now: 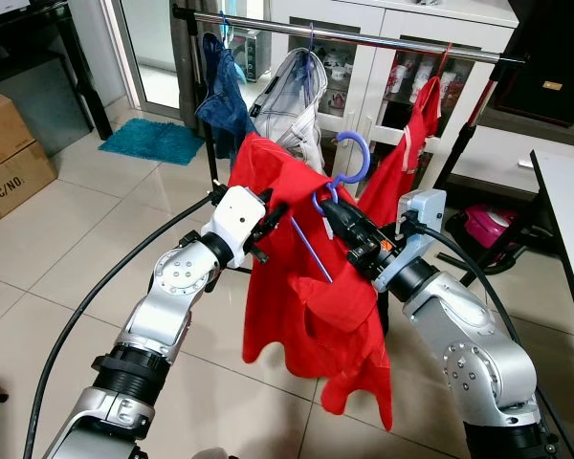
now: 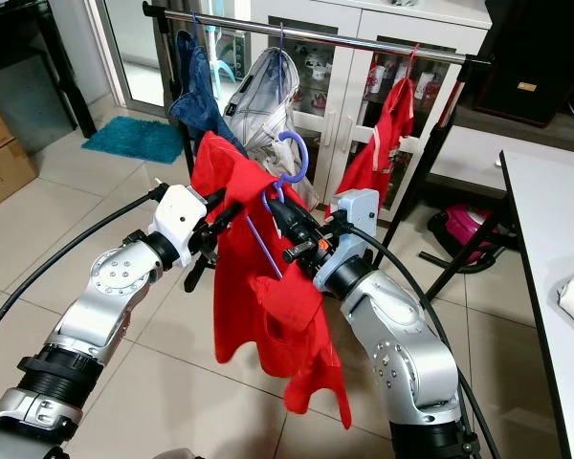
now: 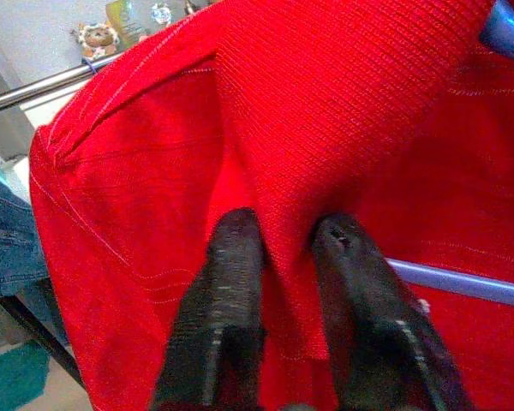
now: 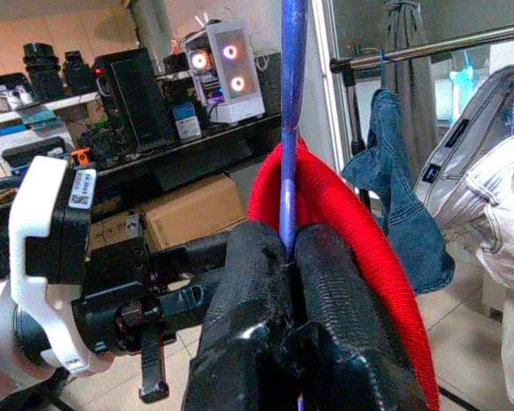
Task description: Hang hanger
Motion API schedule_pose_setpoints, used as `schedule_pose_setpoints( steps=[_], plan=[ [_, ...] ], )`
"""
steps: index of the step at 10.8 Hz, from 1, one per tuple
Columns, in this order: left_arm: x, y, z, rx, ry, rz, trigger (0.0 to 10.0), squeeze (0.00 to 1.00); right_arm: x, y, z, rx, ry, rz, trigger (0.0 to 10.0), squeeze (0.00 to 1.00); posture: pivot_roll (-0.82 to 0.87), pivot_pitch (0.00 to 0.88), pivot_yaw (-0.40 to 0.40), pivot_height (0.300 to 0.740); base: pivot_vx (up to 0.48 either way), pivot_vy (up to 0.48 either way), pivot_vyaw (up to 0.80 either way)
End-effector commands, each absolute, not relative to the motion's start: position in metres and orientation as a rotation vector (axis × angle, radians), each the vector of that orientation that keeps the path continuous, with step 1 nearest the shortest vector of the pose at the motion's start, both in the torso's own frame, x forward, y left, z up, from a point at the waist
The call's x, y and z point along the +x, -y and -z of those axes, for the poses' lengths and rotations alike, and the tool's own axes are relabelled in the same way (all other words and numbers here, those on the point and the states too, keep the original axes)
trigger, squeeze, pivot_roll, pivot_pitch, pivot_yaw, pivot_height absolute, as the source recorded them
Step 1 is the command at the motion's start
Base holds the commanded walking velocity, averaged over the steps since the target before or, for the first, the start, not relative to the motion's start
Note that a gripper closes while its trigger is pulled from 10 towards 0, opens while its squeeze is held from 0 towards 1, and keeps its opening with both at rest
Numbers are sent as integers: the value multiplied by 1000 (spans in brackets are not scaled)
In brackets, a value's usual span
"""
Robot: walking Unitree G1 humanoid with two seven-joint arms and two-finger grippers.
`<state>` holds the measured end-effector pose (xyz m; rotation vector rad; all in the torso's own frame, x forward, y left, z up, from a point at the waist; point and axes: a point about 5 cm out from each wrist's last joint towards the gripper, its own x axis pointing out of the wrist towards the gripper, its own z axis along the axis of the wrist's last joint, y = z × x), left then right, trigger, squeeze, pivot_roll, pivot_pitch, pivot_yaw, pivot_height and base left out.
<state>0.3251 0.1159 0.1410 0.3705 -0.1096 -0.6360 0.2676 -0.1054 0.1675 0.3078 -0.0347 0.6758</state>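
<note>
Left hand (image 1: 273, 218): my fingers pinch a fold of the red shirt (image 1: 306, 316); keep it bunched clear.
Right hand (image 1: 332, 216): clamped tight on the purple hanger (image 1: 349, 163), shirt draped over it.
Rail (image 1: 383, 40): lift the hook over the free stretch between the grey garment (image 1: 292, 100) and the hung red one (image 1: 411, 143).

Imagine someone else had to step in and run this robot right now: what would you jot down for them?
Right gripper: shut on the purple hanger, just below its hook.
Left gripper: fingers pinched on a fold of the red shirt, at its shoulder.
The shirt is draped on the hanger, held up in front of the clothes rail, with the hook below the bar.
On the rail hang jeans, a pale garment and another red garment.
Done: shirt on hanger, lifted.
Left: raise the hook over the bar, probably in the gap between the pale and red garments, then let go.
</note>
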Motion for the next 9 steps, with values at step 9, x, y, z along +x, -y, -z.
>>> schedule_pose_setpoints(
  steps=[9],
  plan=[
    [315,-171,-200,385,97,783,0,0,270,126,-147,16,-115,-750,0,0,-58,0,-25,740,0,0,0]
  ],
)
